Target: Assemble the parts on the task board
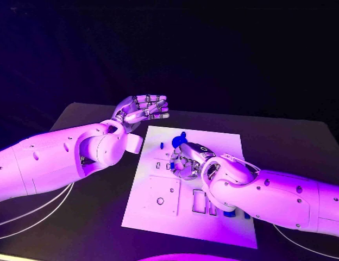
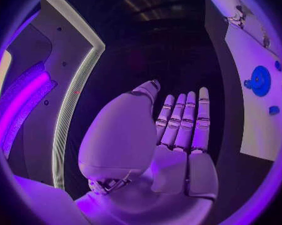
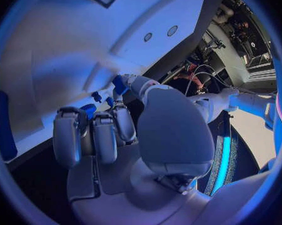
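Note:
The white task board (image 1: pixel 220 142) lies in the middle of the black table. My right hand (image 1: pixel 187 161) is low over its middle with the fingers curled in. A blue part (image 1: pixel 178 138) sticks out past the fingertips toward the board's left edge. In the right wrist view this blue part (image 3: pixel 120 83) sits against the thumb tip, pinched above the board (image 3: pixel 66 50). My left hand (image 1: pixel 143 107) is raised above the table off the board's far left corner. Its fingers (image 2: pixel 185 120) are straight, side by side, and hold nothing.
More blue parts (image 1: pixel 232 213) stand at the board's near right by a row of slots (image 1: pixel 202 203). A round blue part (image 2: pixel 260 80) sits on the board in the left wrist view. Cables (image 1: pixel 29 217) trail over the table's near left.

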{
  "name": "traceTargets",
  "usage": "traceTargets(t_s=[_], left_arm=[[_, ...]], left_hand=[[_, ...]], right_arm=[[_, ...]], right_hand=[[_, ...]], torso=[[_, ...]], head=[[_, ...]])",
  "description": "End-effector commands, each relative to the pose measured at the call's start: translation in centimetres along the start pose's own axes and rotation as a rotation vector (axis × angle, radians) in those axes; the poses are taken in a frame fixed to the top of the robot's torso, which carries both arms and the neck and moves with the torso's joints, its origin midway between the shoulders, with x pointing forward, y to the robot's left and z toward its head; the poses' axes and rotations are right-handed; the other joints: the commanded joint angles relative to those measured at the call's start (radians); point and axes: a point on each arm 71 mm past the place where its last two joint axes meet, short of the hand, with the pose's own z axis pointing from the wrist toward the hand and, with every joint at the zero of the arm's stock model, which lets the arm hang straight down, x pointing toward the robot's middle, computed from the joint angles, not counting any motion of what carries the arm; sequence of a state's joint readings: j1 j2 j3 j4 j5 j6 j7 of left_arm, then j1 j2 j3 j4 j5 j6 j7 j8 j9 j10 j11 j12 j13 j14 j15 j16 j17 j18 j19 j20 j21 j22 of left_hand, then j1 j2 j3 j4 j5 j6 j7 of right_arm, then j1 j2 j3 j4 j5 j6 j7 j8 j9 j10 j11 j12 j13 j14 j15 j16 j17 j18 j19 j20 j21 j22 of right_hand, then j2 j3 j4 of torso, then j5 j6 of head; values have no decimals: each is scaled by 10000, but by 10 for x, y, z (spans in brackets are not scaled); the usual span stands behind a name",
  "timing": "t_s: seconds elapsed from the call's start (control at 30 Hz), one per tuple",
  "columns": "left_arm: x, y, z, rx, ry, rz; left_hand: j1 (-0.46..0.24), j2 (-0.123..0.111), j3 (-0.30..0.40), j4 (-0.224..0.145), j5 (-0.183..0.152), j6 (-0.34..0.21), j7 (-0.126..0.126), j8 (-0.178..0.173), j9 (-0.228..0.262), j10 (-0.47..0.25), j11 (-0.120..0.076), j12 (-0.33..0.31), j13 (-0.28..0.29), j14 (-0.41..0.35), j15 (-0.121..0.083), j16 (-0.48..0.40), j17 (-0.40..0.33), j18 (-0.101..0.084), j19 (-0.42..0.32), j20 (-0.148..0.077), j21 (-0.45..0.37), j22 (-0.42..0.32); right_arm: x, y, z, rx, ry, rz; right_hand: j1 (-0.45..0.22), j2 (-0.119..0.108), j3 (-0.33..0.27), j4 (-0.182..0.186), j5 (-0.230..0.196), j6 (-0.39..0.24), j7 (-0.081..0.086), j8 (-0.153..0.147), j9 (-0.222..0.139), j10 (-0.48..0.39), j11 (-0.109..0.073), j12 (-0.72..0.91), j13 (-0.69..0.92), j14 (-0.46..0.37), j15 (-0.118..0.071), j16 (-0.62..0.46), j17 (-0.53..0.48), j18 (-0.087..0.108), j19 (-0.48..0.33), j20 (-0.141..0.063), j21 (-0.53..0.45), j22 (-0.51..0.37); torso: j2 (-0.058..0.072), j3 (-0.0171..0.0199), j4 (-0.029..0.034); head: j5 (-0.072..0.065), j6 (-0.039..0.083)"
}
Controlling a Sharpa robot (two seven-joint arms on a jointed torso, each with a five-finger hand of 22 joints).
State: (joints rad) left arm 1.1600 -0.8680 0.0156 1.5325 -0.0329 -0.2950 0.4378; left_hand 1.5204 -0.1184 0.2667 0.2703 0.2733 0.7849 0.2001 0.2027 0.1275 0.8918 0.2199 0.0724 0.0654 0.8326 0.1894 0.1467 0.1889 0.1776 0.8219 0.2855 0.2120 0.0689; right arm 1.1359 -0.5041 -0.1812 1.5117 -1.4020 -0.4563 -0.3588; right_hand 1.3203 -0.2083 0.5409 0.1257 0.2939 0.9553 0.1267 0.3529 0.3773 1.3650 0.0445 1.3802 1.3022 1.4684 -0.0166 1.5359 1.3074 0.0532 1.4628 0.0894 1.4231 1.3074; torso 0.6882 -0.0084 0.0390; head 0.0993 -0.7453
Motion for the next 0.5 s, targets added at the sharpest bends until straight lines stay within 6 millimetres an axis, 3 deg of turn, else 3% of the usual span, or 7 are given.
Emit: traceTargets(t_s=[0.03, 0.5], left_arm=[[1, -1, 0, 69, 116, -96], [0, -1, 0, 65, 116, -96]], left_hand=[[11, -74, 61, 14, -60, -60, 591, 65, 8, -9, -6, -34, 1, -16, -11, -19, 9, 21, -50, 9, -41, 6], [11, -74, 61, 14, -60, -60, 591, 65, 8, -9, -6, -34, 1, -16, -11, -19, 9, 21, -50, 9, -41, 6]], right_arm=[[0, -1, 0, 0, -155, -136], [3, -2, 0, 25, -145, -194]], right_hand=[[-83, 11, -28, 41, 18, 38, -29, 46, 174, 83, -6, 46, 14, 805, -67, 11, 1656, -105, 18, -31, 59, 1388], [-128, -115, -72, 14, 19, 7, -42, 75, 183, 65, -21, 23, -11, 811, -81, 19, 1682, -109, 30, -42, 67, 1402]], torso=[[-1, -6, 4], [-3, -3, 12]], head=[[1, 11], [8, -14]])
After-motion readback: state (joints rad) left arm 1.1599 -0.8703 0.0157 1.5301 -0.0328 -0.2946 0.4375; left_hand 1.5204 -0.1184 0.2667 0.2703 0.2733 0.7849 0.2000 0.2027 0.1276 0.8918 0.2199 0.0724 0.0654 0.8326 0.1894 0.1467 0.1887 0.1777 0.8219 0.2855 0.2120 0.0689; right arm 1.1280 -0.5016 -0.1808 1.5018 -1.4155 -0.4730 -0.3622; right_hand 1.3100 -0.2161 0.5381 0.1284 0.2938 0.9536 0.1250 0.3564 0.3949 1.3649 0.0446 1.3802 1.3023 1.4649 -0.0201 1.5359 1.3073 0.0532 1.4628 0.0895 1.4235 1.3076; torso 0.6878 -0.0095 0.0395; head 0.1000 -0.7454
